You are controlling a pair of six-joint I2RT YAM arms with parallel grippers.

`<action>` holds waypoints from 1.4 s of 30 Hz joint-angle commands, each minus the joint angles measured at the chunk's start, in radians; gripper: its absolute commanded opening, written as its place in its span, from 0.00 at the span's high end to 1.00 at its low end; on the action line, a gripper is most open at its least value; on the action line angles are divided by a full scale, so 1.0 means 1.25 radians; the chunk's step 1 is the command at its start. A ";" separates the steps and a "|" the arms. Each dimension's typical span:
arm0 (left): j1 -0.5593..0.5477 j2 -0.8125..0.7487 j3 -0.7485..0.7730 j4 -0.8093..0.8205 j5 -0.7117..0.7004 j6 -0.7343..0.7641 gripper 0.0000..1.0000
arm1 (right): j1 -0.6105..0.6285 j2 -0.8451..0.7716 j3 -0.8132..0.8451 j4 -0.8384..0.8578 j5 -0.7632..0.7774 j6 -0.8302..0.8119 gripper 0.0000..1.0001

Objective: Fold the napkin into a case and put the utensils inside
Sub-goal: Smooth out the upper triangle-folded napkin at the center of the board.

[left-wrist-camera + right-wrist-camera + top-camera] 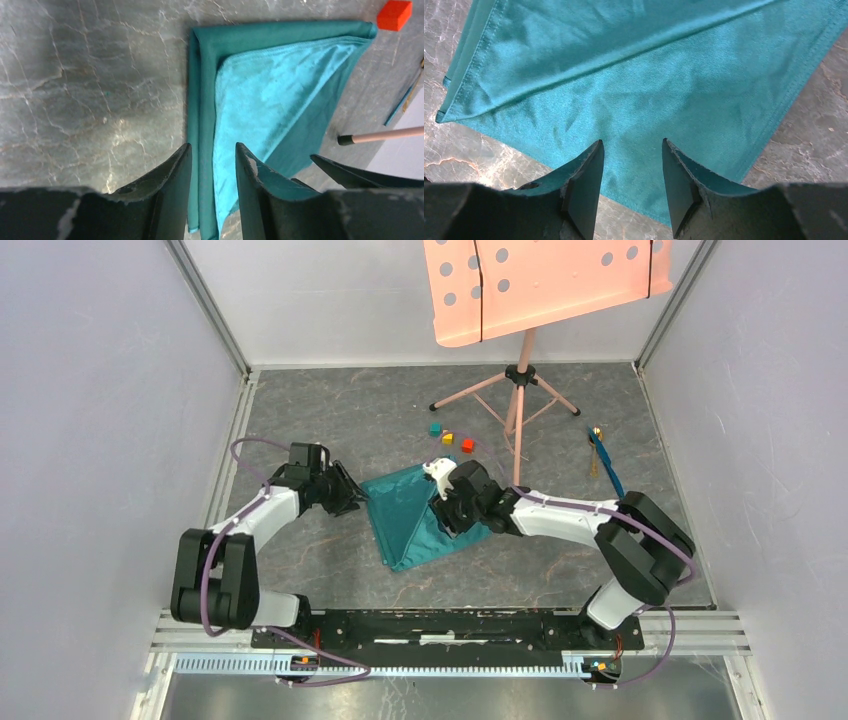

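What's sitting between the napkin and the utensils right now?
Top view: the pink stand's near leg and the right arm's forearm cross the gap between the napkin and the utensils.

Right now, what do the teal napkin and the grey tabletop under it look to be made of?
The teal-green folded napkin: woven cloth with a slight satin sheen and stitched hems. The grey veined tabletop: marble-patterned stone or laminate, smooth and faintly glossy; which one is unclear.
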 commanded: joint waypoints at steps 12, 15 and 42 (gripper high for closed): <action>0.004 0.150 0.071 0.135 -0.052 -0.040 0.76 | -0.052 -0.079 -0.078 0.090 -0.084 0.010 0.49; 0.003 0.167 0.075 0.142 -0.048 -0.041 0.76 | -0.053 -0.080 -0.082 0.093 -0.088 0.011 0.50; 0.018 0.149 0.089 0.174 -0.039 -0.090 0.98 | -0.055 -0.076 -0.106 0.120 -0.116 0.036 0.53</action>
